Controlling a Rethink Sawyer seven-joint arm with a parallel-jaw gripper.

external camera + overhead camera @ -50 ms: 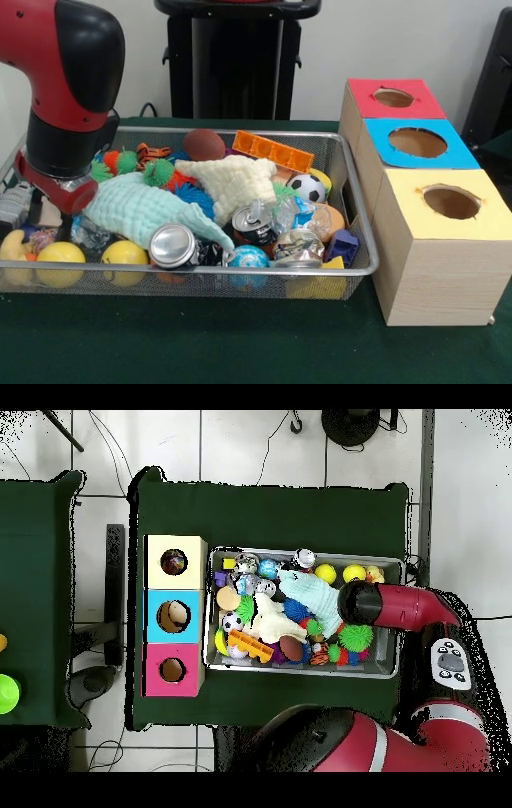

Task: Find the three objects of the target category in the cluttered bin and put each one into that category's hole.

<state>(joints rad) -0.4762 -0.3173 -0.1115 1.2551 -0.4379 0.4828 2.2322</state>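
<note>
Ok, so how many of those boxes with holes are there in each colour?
Red box: 1
Blue box: 1
Yellow box: 1
Total: 3

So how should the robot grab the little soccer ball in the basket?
Probably straight from above, fingers closing across the middle of the soccer ball. It is round, so any pair of opposite sides works, and its top shows clear. The orange block and cream cloth crowd its sides, so a sideways approach looks blocked.
</note>
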